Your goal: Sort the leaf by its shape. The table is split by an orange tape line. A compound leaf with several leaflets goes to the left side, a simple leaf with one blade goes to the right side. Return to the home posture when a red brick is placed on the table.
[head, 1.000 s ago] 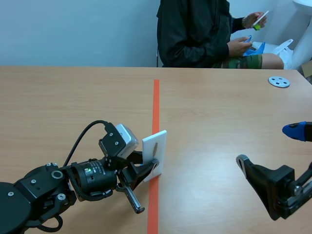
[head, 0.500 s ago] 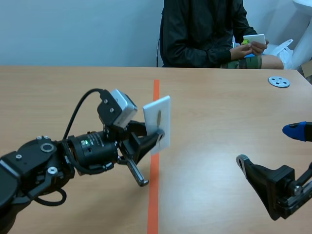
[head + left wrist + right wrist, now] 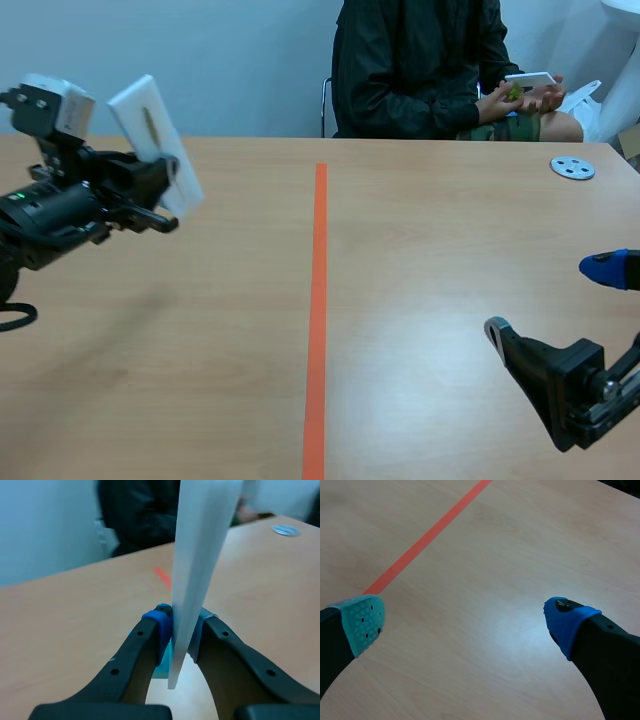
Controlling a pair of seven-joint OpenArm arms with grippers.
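A white card [image 3: 155, 143] with a slim brown leaf on its face is held up in the air over the left side of the table, tilted. My left gripper [image 3: 165, 190] is shut on its lower edge. In the left wrist view the card [image 3: 200, 565] stands edge-on between the fingers [image 3: 156, 625], so the leaf is hidden there. My right gripper [image 3: 560, 310] stays low at the table's right, open, with bare table between its pads [image 3: 367, 620]. The orange tape line [image 3: 318, 300] runs down the middle.
A person sits across the table at the far side, holding a white card [image 3: 530, 80] in both hands. A small grey disc [image 3: 572, 167] lies at the far right of the table.
My left arm lifted the card off the tape line and swung it up and far to the left. The right arm kept still. The person shifted the card in their hands.
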